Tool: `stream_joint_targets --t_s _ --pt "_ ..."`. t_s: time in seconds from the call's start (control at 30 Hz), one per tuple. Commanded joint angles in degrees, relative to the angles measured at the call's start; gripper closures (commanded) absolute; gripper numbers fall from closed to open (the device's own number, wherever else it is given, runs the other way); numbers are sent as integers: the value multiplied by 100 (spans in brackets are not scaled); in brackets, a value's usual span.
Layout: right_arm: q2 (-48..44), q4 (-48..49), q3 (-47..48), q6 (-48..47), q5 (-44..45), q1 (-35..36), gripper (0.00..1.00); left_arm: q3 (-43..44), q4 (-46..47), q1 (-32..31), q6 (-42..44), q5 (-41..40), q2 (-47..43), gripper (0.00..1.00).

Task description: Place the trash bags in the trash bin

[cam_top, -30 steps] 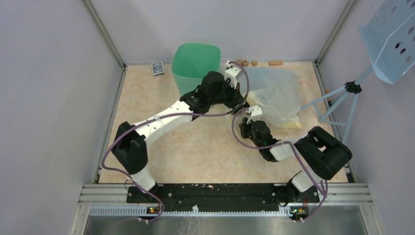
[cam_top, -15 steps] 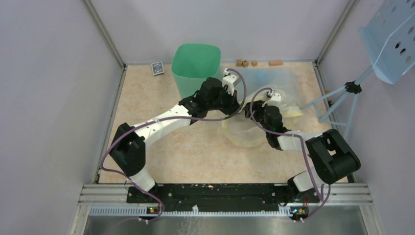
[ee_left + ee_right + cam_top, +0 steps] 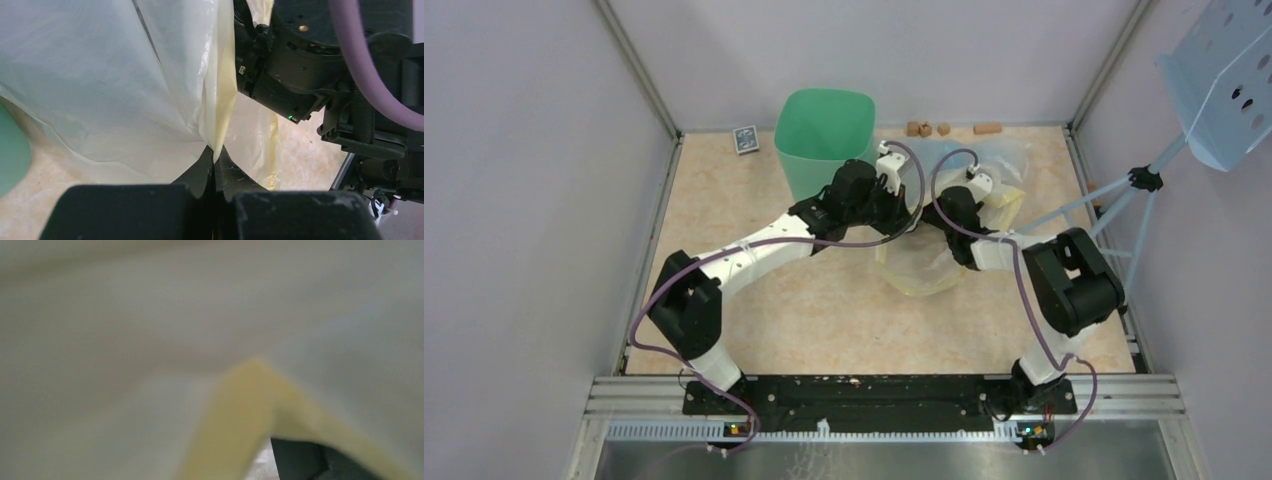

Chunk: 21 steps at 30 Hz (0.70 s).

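Note:
The mint-green trash bin [image 3: 824, 125] stands at the back of the table, a sliver of it at the left edge [image 3: 10, 155] of the left wrist view. No black trash bags show in any view. My left gripper [image 3: 911, 212] [image 3: 215, 154] is shut on a fold of a clear, yellowish translucent plastic bag [image 3: 924, 265] [image 3: 100, 75] just right of the bin. My right gripper [image 3: 946, 212] is pressed into the same bag beside the left one. Blurred plastic [image 3: 150, 340] fills its wrist view. Only one dark finger [image 3: 305, 460] shows, so its opening is hidden.
A small patterned card box [image 3: 745, 139] lies left of the bin. Brown blocks [image 3: 927, 128] and a cork-like piece [image 3: 987, 127] sit along the back wall. A blue tripod stand [image 3: 1124, 200] with a perforated panel [image 3: 1224, 80] rises at the right. Metal frame walls enclose the table.
The right arm swung from the table's middle up and back into the plastic bag, close to the left gripper. The bag was drawn towards the near left. The left gripper shifted slightly.

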Motion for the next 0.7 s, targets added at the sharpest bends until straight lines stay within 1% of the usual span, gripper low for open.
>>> stream_joint_targets --t_s 0.0,0.13,0.17,0.23,0.27,0.33,0.37,0.4,0.53,0.67 --pt "260 -573 506 723 763 -130 17 119 246 146 -186 -3 -2 100" --pt "627 -621 882 618 715 -263 17 119 294 292 -198 -1 106 100" --pt "689 -625 954 527 693 -274 25 116 327 318 -198 7 153 100" --pt "682 -511 947 332 594 -268 54 186 355 364 -190 26 267 100" --pt "609 -449 877 277 514 -271 65 230 344 389 -177 36 337 100" --pt "336 -342 674 139 321 -272 81 363 290 412 -44 12 473 100" --pt "151 -332 561 72 197 -272 92 444 246 412 75 -54 545 100" --pt "-117 -370 456 27 85 -270 100 548 155 410 149 -154 620 100" --pt "-1048 -659 13 -202 -475 -272 100 881 -137 415 374 -418 841 100" --pt "-2057 -1375 -335 -349 -929 -266 100 946 -119 414 425 -475 880 100"
